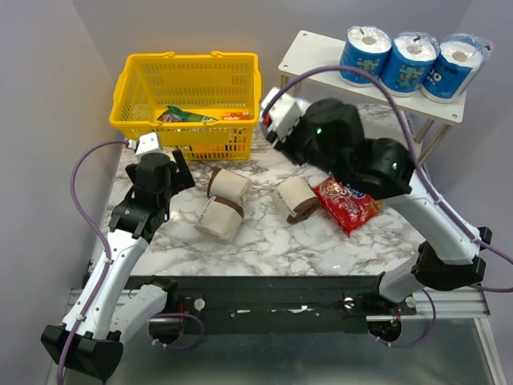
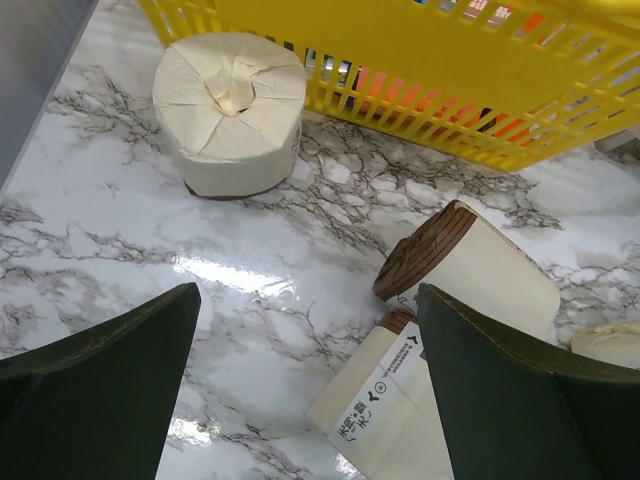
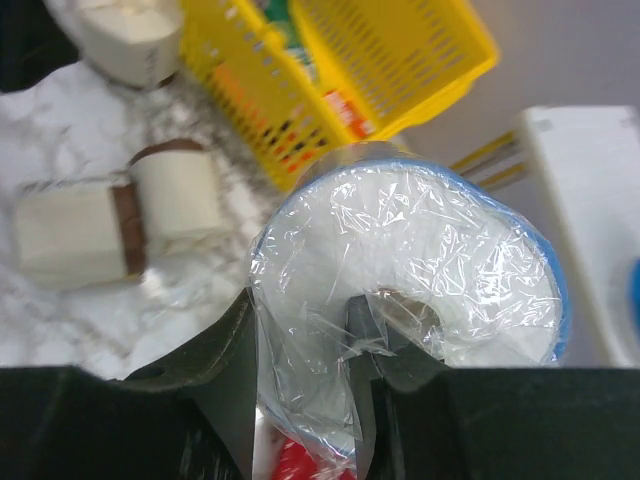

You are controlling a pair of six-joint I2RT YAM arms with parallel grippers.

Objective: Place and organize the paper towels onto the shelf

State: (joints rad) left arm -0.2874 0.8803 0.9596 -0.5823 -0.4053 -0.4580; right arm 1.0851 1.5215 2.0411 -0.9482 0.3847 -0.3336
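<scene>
Three blue-wrapped paper towel rolls [image 1: 410, 62] stand on the top board of the white shelf [image 1: 317, 50]. My right gripper [image 3: 305, 340] is shut on a fourth blue-wrapped roll [image 3: 410, 250], with one finger in its core and one outside. It holds the roll above the table, between the basket and the shelf [image 3: 590, 190]; in the top view the arm [image 1: 321, 132] hides it. Three beige rolls [image 1: 228, 184] [image 1: 220, 219] [image 1: 294, 199] lie on the marble. A fourth beige roll [image 2: 230, 110] stands upright by the basket. My left gripper [image 2: 310, 400] is open to the left of two lying rolls [image 2: 480, 270].
A yellow shopping basket [image 1: 186, 79] with packets inside stands at the back left, also in the left wrist view [image 2: 420, 60]. A red snack bag [image 1: 346, 203] lies beside the rightmost beige roll. Grey walls close off the left and back sides.
</scene>
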